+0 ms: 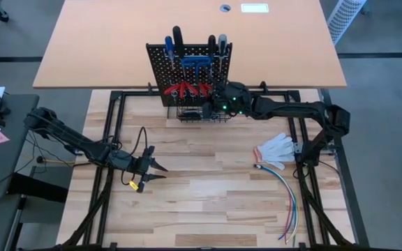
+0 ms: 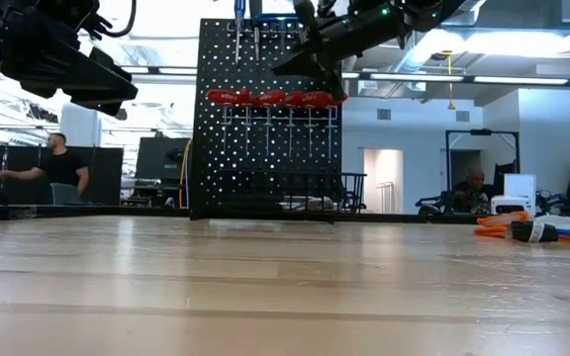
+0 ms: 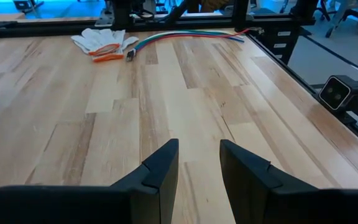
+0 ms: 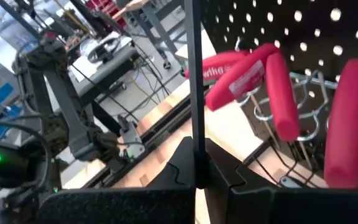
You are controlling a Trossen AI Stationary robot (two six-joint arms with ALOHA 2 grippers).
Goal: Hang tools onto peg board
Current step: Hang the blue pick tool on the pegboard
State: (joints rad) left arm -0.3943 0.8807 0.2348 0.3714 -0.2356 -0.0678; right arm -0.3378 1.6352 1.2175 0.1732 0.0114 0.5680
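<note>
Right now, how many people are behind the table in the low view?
2. One person is at far left; a second person is at far right. The peg board may hide others.

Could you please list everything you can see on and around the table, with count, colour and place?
Peg board: one, black, upright at the table's far edge.
Red-handled tools: a row, red, hung on the board's ring holders.
Blue-handled tools: count unclear, upper board.
Wire basket: one, black, at the board's base.
Glove: white and orange, right side.
Wires: one coloured bundle, near the glove.
Left gripper: open, empty, above the table's left.
Right gripper: shut on a thin dark shaft, at the board.
</note>
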